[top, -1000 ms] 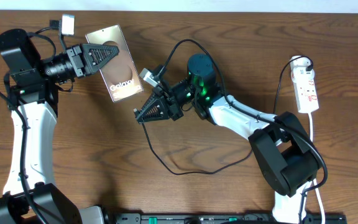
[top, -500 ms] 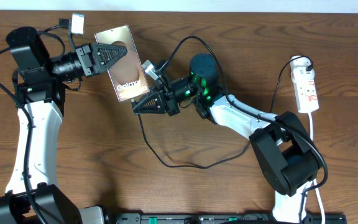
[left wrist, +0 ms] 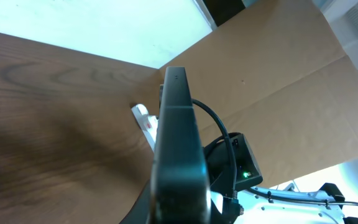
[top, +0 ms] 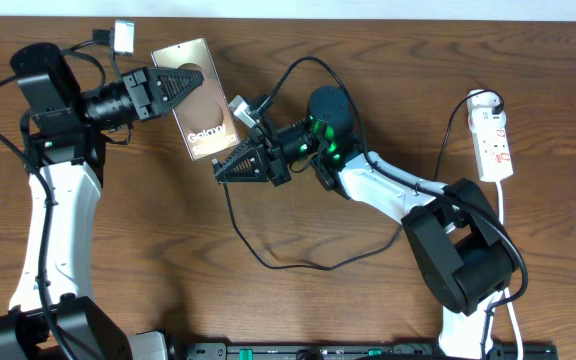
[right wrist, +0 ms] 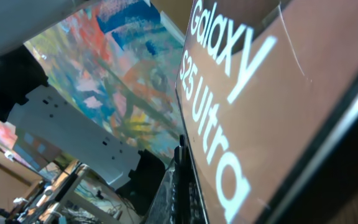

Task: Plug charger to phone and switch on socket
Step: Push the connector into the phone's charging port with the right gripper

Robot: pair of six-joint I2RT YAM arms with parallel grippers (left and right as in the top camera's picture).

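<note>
My left gripper (top: 190, 82) is clamped tight on the phone (top: 206, 128), held up near the far edge, left of middle. My right gripper (top: 224, 170) is pinched on the charger (top: 268, 262), right at the phone's bottom end. The socket (top: 494, 142) is over by the right edge.

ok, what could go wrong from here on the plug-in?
1. The dark bronze flat phone is held off the table by one end in the left claw. A push from the right claw could pivot or slip it.
2. The port doesn't show in any view, so misalignment may go unnoticed.
3. The thin black charger cable loops slack by the right arm and may snag on the later reach to the white power strip.
</note>
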